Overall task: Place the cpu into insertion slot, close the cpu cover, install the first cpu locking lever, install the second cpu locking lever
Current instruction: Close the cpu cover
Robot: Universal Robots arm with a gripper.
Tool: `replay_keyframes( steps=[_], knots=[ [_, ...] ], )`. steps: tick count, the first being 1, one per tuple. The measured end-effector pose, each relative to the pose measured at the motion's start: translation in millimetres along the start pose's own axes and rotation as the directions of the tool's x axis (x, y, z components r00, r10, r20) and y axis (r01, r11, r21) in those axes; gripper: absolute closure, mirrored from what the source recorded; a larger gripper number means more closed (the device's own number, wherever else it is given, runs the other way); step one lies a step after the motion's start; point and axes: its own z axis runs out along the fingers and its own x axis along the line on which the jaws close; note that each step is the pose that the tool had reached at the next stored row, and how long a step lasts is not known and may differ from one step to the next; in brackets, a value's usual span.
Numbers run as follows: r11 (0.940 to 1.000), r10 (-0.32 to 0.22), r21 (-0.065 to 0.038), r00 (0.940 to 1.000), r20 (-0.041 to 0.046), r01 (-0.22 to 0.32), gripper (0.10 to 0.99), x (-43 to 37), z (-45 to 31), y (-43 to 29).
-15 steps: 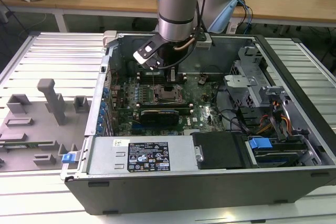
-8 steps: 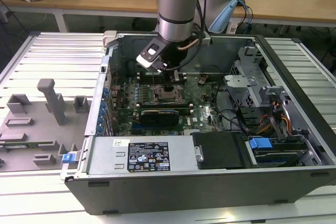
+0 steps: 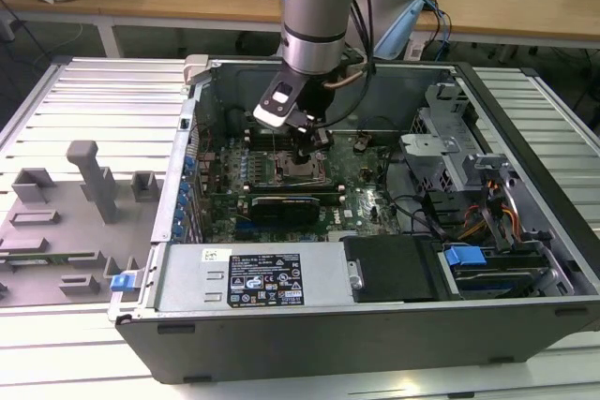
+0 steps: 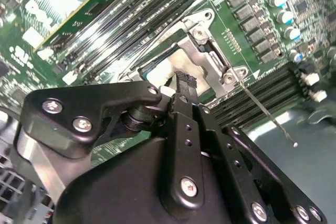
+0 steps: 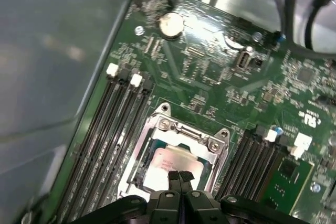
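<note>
Two fingers (image 5: 174, 178) of the tool (image 5: 180, 174) are pressed together, holding nothing, tips right at the cpu (image 5: 170, 159), which lies in the insertion slot (image 5: 138, 165); the cpu cover (image 5: 184, 134) seems lowered around it

No print on the label (image 3: 266, 280) is legible.

Bright, even light with scattered glare
</note>
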Motion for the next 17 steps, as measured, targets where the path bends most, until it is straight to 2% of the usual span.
replay_keyframes(
  steps=[3,4,6,9,10,14,16,17],
  knots=[
    [0.9981,-0.062,0.000,0.9981,0.0008,0.062,0.980,0.0,0.0,0.0],
    [0.9946,-0.104,0.001,0.9946,0.0014,0.104,0.980,0.0,0.0,0.0],
    [0.9894,-0.145,0.001,0.9894,0.0021,0.145,0.980,0.0,0.0,0.0],
    [0.9738,-0.227,0.002,0.9738,0.0036,0.227,0.980,0.0,0.0,0.0],
    [0.9670,-0.255,0.003,0.9670,0.0040,0.255,0.980,0.0,0.0,0.0],
    [0.9230,-0.385,0.004,0.9230,0.0054,0.385,0.980,0.0,0.0,0.0],
    [0.9083,-0.418,0.005,0.9083,0.0057,0.418,0.980,0.0,0.0,0.0],
    [0.8951,-0.446,0.005,0.8951,0.0060,0.446,0.980,0.0,0.0,0.0]
  ],
)
